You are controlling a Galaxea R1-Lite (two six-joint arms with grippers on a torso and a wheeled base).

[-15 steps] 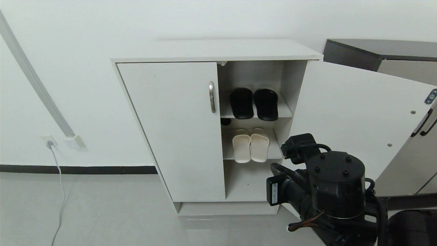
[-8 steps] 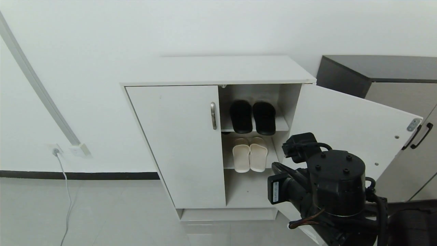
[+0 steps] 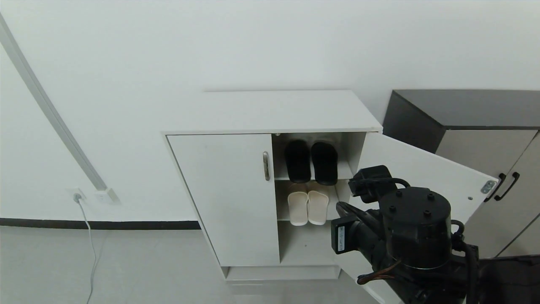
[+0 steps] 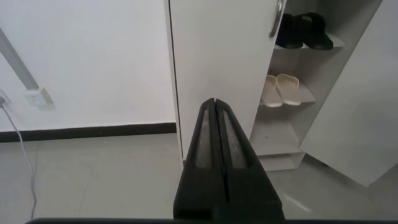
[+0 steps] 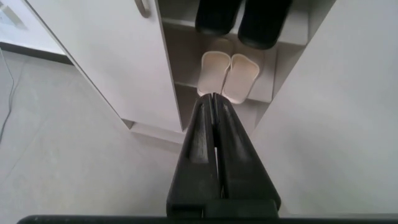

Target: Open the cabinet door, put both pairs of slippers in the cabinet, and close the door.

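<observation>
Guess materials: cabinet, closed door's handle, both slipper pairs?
Cabinet: likely white laminated board, matte; flat panels with thin square edges.
Handle: probably brushed metal; grey with a soft sheen.
Black slippers: moulded foam or rubber by the look; smooth, seamless.
Cream slippers: same moulded look, matte; exact material can't be confirmed.

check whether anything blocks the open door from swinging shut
No object does: black slippers and white slippers lie on shelves inside. Only the shut right hand hangs before the opening, beside the inner face of the door.
</observation>
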